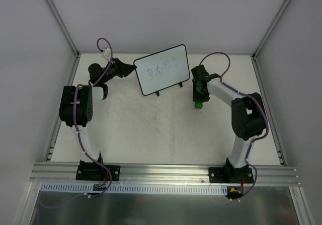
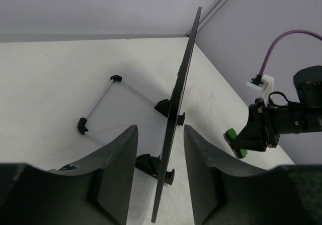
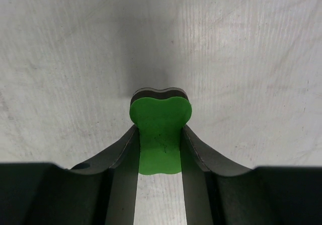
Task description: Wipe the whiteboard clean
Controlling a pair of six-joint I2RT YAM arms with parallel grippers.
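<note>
Starting at the near edge of the table (image 1: 151, 134), the two arms are bolted side by side on a metal rail (image 1: 166, 170), and both reach toward 12 o'clock.

A little farther, at about 2 o'clock from the middle of the table, the right gripper (image 3: 160, 132) points down. Its fingers (image 3: 198, 154) are narrow and clamp a green eraser (image 3: 161, 109) between them. The eraser has a dark layer on its lower side. It hangs over the bare table surface, and from these views one cannot tell if it touches the table.

Farther again, the whiteboard (image 1: 151, 81) stands upright on two small black feet (image 1: 158, 92) at 12 o'clock from the middle of the table. Its face carries blue-green writing (image 1: 163, 70). The right gripper is near it, at its 4 o'clock side, and apart from it.

The left gripper (image 1: 130, 68) comes to the board from 9 o'clock. In the left wrist view its fingers (image 2: 121, 154) stand half wide, one on each side of the thin board edge. A gap shows between the board and one finger. At the other finger one cannot tell if there is contact.
</note>
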